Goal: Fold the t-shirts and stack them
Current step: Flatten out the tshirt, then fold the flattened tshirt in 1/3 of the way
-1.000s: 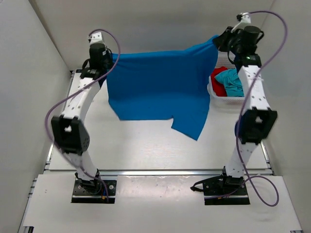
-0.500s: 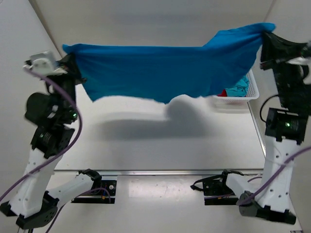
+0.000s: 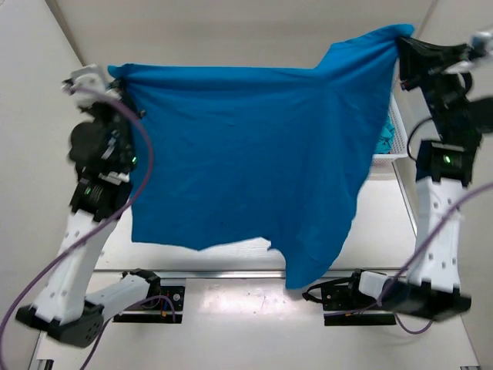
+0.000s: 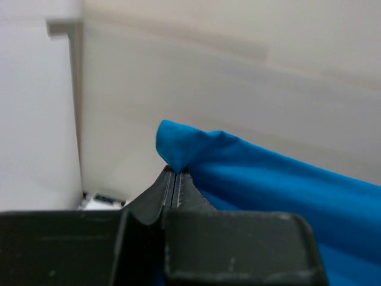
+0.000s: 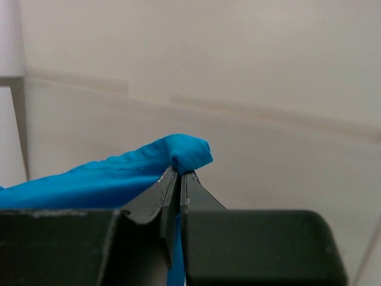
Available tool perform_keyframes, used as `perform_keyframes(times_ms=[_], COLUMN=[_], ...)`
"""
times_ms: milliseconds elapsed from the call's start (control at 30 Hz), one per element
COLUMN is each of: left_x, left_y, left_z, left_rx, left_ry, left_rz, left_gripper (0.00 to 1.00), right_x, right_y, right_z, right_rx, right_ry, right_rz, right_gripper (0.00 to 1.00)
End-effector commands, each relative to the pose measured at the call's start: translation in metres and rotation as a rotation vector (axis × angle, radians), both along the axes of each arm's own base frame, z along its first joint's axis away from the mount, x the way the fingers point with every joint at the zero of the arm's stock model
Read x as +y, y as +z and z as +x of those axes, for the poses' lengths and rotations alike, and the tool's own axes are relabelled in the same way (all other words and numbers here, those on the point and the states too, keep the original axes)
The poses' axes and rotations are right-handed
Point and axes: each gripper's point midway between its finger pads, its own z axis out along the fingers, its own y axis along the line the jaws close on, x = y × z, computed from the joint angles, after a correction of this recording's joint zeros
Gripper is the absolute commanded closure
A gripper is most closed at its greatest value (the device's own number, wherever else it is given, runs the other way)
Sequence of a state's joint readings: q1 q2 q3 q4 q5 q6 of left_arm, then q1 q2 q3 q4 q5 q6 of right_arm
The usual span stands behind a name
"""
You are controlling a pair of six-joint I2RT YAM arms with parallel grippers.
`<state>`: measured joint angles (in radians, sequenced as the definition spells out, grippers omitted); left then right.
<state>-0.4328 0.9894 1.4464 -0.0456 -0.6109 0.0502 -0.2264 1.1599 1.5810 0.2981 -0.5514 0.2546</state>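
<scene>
— Where is the royal blue t-shirt [image 3: 246, 154] held?
— It is hung spread above the worktop [image 3: 381, 208], its hem lowest at the near edge. 1 upper corner is clamped in the left fingers [image 4: 156, 192], 1 in the right fingers [image 5: 149, 201].
— Farther back?
— A teal shirt [image 3: 383, 137] is glimpsed in the white basket [image 3: 385, 156].

Light: bright, even, diffuse, its source seemingly overhead. Top view: background sharp, arms motion-blurred, blue t-shirt [image 3: 246, 154] saturated, pale table [image 3: 385, 216] near washed out. Wrist views: left gripper [image 4: 173, 174] and right gripper [image 5: 177, 174] housings soft-focus close up — walls behind hazy, dimmer, beige-tinted.
</scene>
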Motion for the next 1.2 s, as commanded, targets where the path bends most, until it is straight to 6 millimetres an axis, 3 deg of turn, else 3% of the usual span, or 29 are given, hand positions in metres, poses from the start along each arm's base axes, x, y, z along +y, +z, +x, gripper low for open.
perform_keyframes(times_ms=[0, 67, 100, 200, 233, 300, 367, 400, 467, 567, 700, 767, 800, 900, 967, 1033, 1067, 1100, 1167], left_x=[-0.004, -0.005, -0.002, -0.012, -0.018, -0.023, -0.018, -0.014, -0.009, -0.007, -0.003, -0.005, -0.007, -0.007, -0.005, 0.001, 0.000, 0.001, -0.001], left_y=[-0.072, -0.136, -0.154, -0.244, -0.259, -0.311, -0.344, -0.357, -0.372, -0.385, -0.399, -0.409, -0.411, -0.430, -0.440, -0.444, -0.448, -0.449, -0.454], left_z=[0.067, 0.110, 0.120, 0.168, 0.176, 0.199, 0.214, 0.222, 0.237, 0.249, 0.256, 0.251, 0.250, 0.235, 0.220, 0.208, 0.197, 0.187, 0.174], left_rx=[0.211, 0.377, 0.415, 0.615, 0.649, 0.739, 0.796, 0.827, 0.841, 0.840, 0.850, 0.868, 0.871, 0.923, 0.952, 0.967, 0.984, 0.996, 1.009], left_ry=[-0.023, -0.013, 0.014, 0.016, -0.034, -0.064, -0.048, -0.031, -0.035, -0.042, -0.064, -0.090, -0.092, -0.094, -0.093, -0.079, -0.078, -0.080, -0.080], left_rz=[-0.045, -0.059, -0.055, -0.015, -0.040, -0.052, -0.052, -0.052, -0.061, -0.080, -0.110, -0.104, -0.095, -0.082, -0.092, -0.096, -0.095, -0.089, -0.078], left_gripper=[1.00, 1.00, 1.00, 1.00, 1.00, 1.00, 1.00, 1.00, 1.00, 1.00, 1.00, 1.00, 1.00, 1.00, 1.00, 1.00, 1.00, 1.00, 0.96], right_x=[-0.008, -0.004, 0.003, 0.023, 0.030, 0.043, 0.042, 0.042, 0.039, 0.044, 0.051, 0.046, 0.044, 0.038, 0.038, 0.032, 0.032, 0.030, 0.028], right_y=[-0.051, -0.095, -0.109, -0.199, -0.214, -0.261, -0.285, -0.309, -0.299, -0.321, -0.349, -0.349, -0.359, -0.375, -0.369, -0.403, -0.413, -0.407, -0.430], right_z=[0.070, 0.118, 0.128, 0.193, 0.202, 0.229, 0.251, 0.262, 0.278, 0.294, 0.294, 0.289, 0.285, 0.264, 0.246, 0.223, 0.210, 0.201, 0.180], right_rx=[0.170, 0.296, 0.340, 0.559, 0.593, 0.686, 0.736, 0.782, 0.773, 0.821, 0.884, 0.881, 0.902, 0.944, 0.924, 0.987, 1.007, 0.989, 1.040], right_ry=[0.054, 0.093, 0.140, 0.278, 0.319, 0.349, 0.307, 0.292, 0.276, 0.270, 0.232, 0.211, 0.209, 0.234, 0.242, 0.206, 0.199, 0.189, 0.187], right_rz=[0.087, 0.111, 0.119, 0.153, 0.139, 0.132, 0.142, 0.139, 0.120, 0.062, 0.005, 0.009, 0.011, 0.037, 0.034, 0.034, 0.032, 0.024, 0.035], right_gripper=[1.00, 1.00, 1.00, 1.00, 1.00, 1.00, 1.00, 1.00, 1.00, 1.00, 1.00, 1.00, 1.00, 1.00, 1.00, 1.00, 1.00, 1.00, 1.00])
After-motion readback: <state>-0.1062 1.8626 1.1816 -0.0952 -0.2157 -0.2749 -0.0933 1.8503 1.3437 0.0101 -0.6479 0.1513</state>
